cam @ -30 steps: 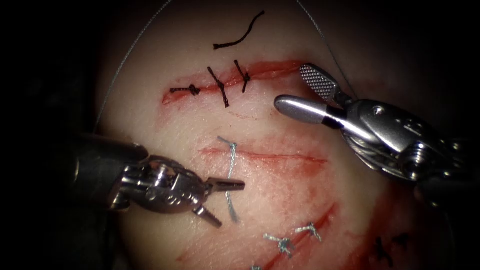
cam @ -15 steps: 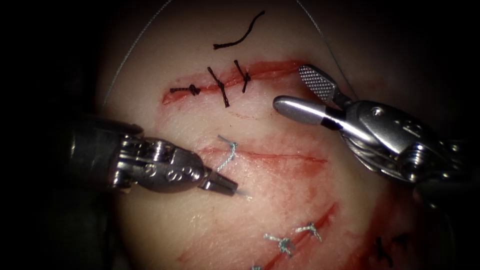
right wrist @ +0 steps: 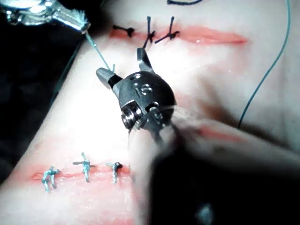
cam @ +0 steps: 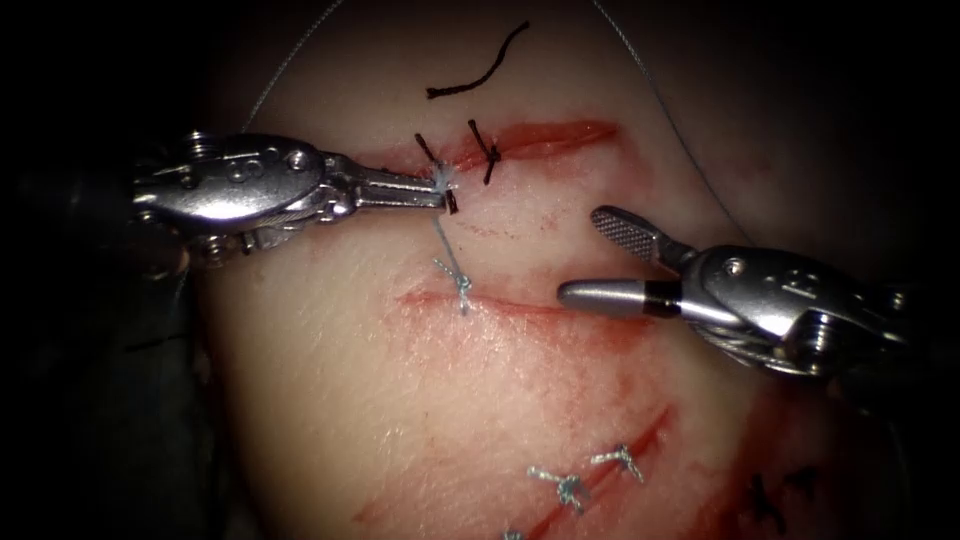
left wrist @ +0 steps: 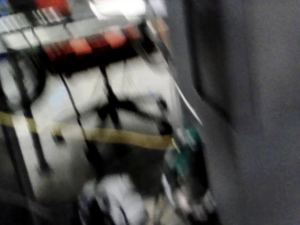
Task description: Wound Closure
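Above the middle cut [cam: 560,312], left tool [cam: 440,195] is clenched on the free end of the pale thread [cam: 447,250]; thread runs taut from the jaw tips down to its knot [cam: 462,293] on that cut. Jaw tips sit over the dark stitches [cam: 485,150] of the upper cut [cam: 545,135]. Right tool [cam: 610,262] is just right of the knot, jaws spread, holding nothing, lower jaw lying along the cut line. Tissue [cam: 420,420] has red fluid [cam: 600,390] smeared below the cut, more pale stitches [cam: 570,485] lower down. Loose dark thread piece [cam: 478,70] lies above the upper cut. Needle: can't locate it. Right wrist view shows the right tool [right wrist: 123,68] spread, left tool [right wrist: 77,21] pulling thread; left wrist view probably too smeared to use.
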Action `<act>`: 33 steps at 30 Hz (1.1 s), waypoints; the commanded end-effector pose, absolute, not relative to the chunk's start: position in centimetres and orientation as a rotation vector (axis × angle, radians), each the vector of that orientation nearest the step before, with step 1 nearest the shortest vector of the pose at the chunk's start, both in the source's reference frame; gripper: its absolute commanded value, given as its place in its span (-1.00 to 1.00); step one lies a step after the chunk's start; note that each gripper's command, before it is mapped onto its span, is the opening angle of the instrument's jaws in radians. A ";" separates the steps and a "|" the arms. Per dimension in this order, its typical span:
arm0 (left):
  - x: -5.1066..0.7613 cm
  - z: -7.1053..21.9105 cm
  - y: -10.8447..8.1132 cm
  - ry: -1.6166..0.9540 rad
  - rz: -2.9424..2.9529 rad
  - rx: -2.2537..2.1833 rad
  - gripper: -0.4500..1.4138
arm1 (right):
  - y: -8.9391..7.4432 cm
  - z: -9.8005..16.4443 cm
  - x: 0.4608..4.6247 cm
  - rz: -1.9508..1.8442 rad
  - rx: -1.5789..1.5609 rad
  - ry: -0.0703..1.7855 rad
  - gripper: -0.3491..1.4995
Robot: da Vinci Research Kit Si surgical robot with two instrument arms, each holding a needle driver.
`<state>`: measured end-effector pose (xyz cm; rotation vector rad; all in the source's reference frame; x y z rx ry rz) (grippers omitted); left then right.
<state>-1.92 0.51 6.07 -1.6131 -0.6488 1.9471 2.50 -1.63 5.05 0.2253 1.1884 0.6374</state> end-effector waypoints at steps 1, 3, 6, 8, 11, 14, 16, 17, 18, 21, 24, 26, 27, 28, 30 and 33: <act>-1.98 6.2 0.5 -0.664 1.919 -1.622 -1.00 | -1.7 5.2 2.67 0.611 0.204 1.193 0.65; -2.01 6.2 0.5 -0.660 1.914 -1.621 -1.00 | -1.7 5.2 2.75 0.609 0.198 1.192 0.65; -2.05 6.3 0.4 -0.669 1.901 -1.607 -1.00 | -1.8 5.2 2.90 0.605 0.185 1.189 0.65; -2.09 6.3 0.4 -0.685 1.886 -1.604 -1.00 | -1.7 5.3 3.01 0.607 0.175 1.186 0.71; -2.12 6.3 0.4 -0.698 1.884 -1.603 -1.00 | -1.7 5.3 3.14 0.616 0.166 1.182 0.73; -2.13 6.3 0.4 -0.698 1.884 -1.603 -1.00 | -1.7 5.3 3.24 0.620 0.156 1.178 0.74; -2.13 6.3 0.4 -0.699 1.881 -1.606 -1.00 | -1.7 5.4 3.30 0.620 0.150 1.177 0.78; -2.13 6.3 0.4 -0.700 1.880 -1.606 -1.00 | -1.7 5.4 3.34 0.616 0.151 1.177 0.78; -2.13 6.3 0.4 -0.700 1.877 -1.608 -1.00 | -1.7 5.5 3.36 0.612 0.153 1.178 0.78; -2.13 6.2 0.5 -0.704 1.857 -1.625 -1.00 | -1.7 5.6 3.41 0.627 0.170 1.177 0.80; -2.14 6.2 0.5 -0.707 1.847 -1.629 -1.00 | -1.7 5.6 3.40 0.630 0.196 1.179 0.80; -2.15 6.2 0.5 -0.705 1.838 -1.637 -1.00 | -1.7 5.7 3.40 0.633 0.207 1.177 0.80; -2.16 6.2 0.5 -0.710 1.837 -1.642 -1.00 | -1.7 5.7 3.40 0.638 0.209 1.176 0.80; -2.17 6.2 0.5 -0.712 1.837 -1.642 -1.00 | -1.7 5.7 3.41 0.643 0.211 1.175 0.80; -2.20 6.2 0.5 -0.719 1.833 -1.650 -1.00 | -1.7 5.7 3.44 0.654 0.215 1.174 0.80; -2.23 6.2 0.5 -0.727 1.835 -1.652 -1.00 | -1.7 5.8 3.48 0.664 0.218 1.171 0.80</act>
